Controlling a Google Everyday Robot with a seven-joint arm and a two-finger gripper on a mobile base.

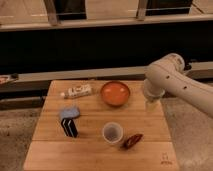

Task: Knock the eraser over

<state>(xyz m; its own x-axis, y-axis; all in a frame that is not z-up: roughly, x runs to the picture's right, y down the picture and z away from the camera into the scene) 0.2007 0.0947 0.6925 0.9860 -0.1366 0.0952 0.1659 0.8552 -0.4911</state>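
Observation:
The eraser [69, 121] stands upright on the left part of the wooden table [95, 156]. It is a small black block with pale stripes and a light blue-grey top face. My pale arm reaches in from the right. The gripper [151, 104] hangs at its end over the table's right edge, just right of the orange bowl. It is open and holds nothing. It is far from the eraser, roughly a table's half-width to the right and a little farther back.
An orange bowl [115, 93] sits at the back middle, with a white labelled tube [77, 91] lying to its left. A white cup [112, 133] and a dark red pepper-like object [132, 140] are near the front. A dark counter runs behind the table.

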